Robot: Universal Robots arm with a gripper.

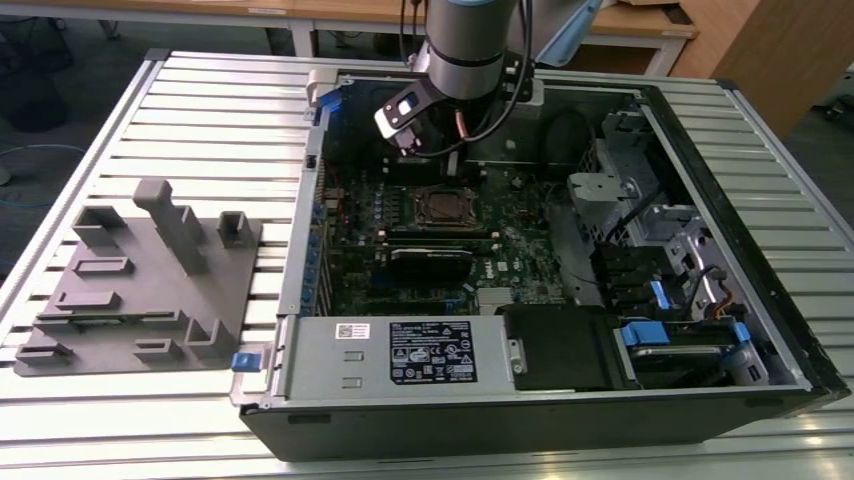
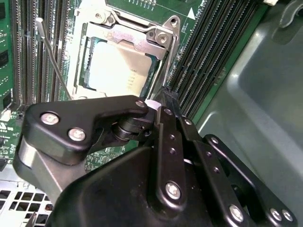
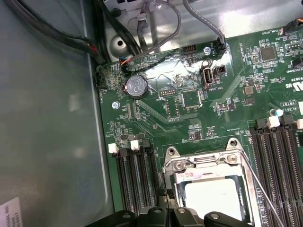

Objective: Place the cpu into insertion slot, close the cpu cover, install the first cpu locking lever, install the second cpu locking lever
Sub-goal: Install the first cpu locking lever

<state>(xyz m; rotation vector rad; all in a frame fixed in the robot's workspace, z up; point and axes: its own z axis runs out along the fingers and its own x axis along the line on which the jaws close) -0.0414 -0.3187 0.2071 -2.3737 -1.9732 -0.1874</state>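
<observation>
Cpu in insertion slot, just beside tool.

We see an open computer case lying on a slatted metal table. The arm reaches down from the far side into the case. Its gripper hangs above the green circuit board, just beyond the insertion slot. At the exterior view's left, a grey block fixture rests on the table beside the case. A labelled silver box sits along the case's near edge.
</observation>
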